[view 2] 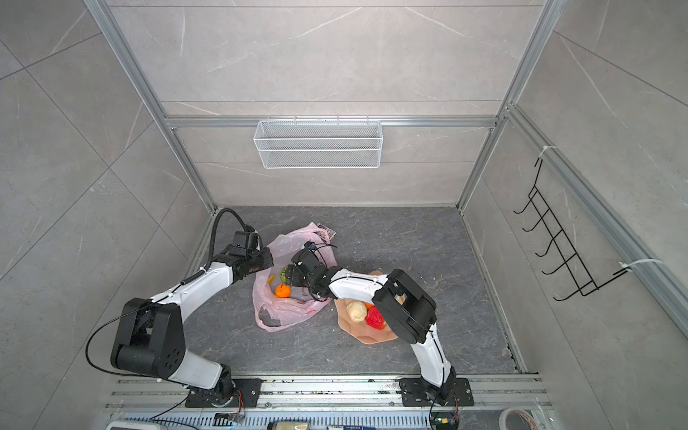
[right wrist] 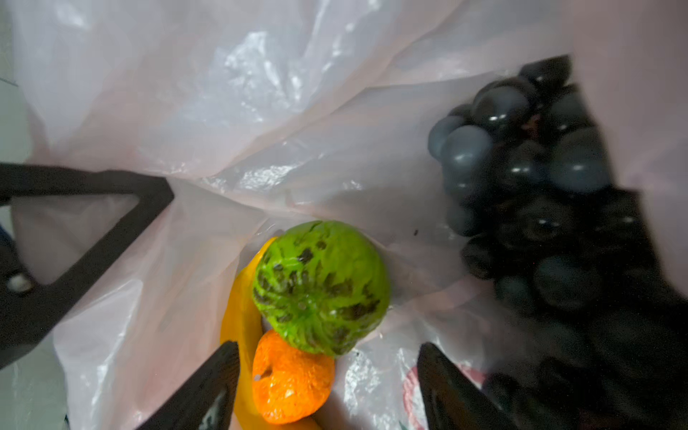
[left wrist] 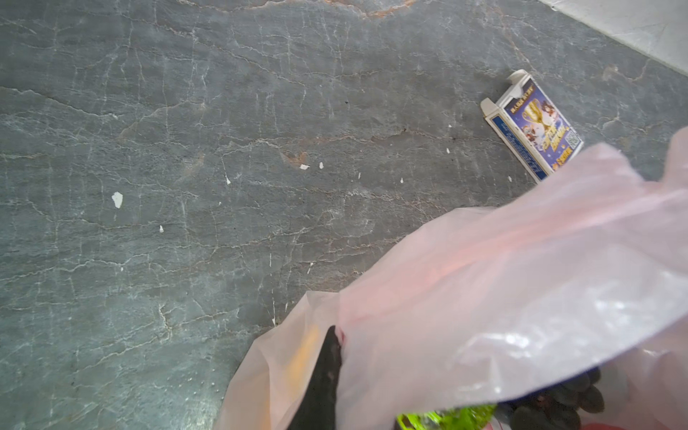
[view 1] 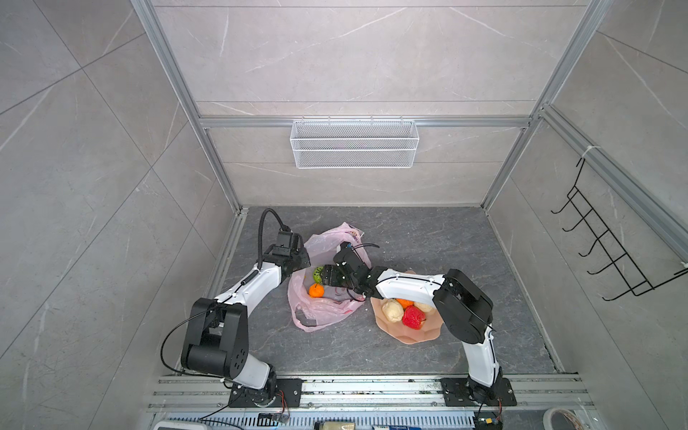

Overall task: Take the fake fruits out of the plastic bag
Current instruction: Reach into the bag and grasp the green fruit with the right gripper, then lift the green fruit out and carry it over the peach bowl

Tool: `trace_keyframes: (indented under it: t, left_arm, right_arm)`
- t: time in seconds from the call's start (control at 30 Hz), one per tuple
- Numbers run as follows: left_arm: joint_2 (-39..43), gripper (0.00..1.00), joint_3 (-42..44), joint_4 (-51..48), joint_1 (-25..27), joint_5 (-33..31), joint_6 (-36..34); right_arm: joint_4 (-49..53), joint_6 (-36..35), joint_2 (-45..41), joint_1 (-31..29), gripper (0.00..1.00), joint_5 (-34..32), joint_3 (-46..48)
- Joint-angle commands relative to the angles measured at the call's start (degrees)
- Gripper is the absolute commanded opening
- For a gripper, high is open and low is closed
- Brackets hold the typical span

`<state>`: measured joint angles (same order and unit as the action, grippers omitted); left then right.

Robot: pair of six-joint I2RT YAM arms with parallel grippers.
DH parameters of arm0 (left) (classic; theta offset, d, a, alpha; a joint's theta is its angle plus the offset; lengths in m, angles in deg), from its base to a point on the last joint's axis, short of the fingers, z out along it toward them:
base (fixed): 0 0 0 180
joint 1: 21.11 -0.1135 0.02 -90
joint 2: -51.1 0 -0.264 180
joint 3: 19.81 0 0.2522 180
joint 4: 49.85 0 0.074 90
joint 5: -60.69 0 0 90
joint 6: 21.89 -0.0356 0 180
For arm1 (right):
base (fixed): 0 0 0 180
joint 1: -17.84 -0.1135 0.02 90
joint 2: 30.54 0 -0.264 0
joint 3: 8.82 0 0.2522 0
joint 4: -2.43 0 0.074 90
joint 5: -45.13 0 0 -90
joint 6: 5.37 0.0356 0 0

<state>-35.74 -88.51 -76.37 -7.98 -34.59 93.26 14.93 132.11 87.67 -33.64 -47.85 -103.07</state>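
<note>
Looking for writing first, I find little I can read. A small blue box (left wrist: 532, 126) lies on the dark table (left wrist: 186, 186) just beside the plastic bag (left wrist: 521, 279). It shows a gold cup, cartoon figures and a square code, but its lettering is too blurred to make out. The bag's own red-and-white print is just as unreadable in the right wrist view.

On the left, the left gripper (view 1: 304, 261) is closed tight on the bag's rim. In its wrist view one black finger (left wrist: 324, 376) presses against the pink film.

In the middle, the right gripper (right wrist: 327, 348) hangs inside the bag's mouth with its jaws wide apart, gripping nothing. The orange (right wrist: 290, 379) shows between its two fingers, nearer one of them. Whether either touches it I cannot tell. The green fruit (right wrist: 320, 286) rests against the orange just past the fingertips, and the banana (right wrist: 242, 312) lies alongside both. The grapes (right wrist: 528, 186) sit a little apart against the bag's wall.

On the right, the plate (view 1: 409, 337) holds two beige fruits (view 1: 392, 310), a red fruit (view 1: 413, 316) and a second orange (view 1: 404, 302), partly under the right arm.
</note>
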Motion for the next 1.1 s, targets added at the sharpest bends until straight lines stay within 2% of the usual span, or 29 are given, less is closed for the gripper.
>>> trace_keyframes:
  t: [0.0,0.2,0.4,0.63,0.83,1.07]
  left_arm:
    - [-0.2,0.08,1.0,1.9,-0.3,0.9,-0.2]
    - [0.0,0.08,1.3,2.4,-0.3,1.2,-0.4]
    - [0.6,0.08,1.6,2.4,-0.3,2.1,-0.3]
    - [1.3,0.08,2.1,2.7,-0.3,2.4,0.0]
    - [2.1,0.08,2.7,2.9,-0.3,2.0,-0.1]
    - [2.2,0.08,3.0,2.7,-0.3,1.7,-0.1]
  right_arm:
    - [-1.4,2.3,1.1,0.3,0.74,-0.5,-1.1]
    - [-0.1,1.5,4.1,0.3,0.69,0.7,-4.0]
    - [2.9,0.4,8.5,0.3,0.69,0.4,-9.1]
    - [6.5,-0.4,12.9,0.3,0.77,0.3,-14.9]
    - [8.6,-0.6,16.2,0.3,0.79,1.9,-19.6]
    - [9.0,-1.8,14.4,0.2,0.64,1.6,-19.3]
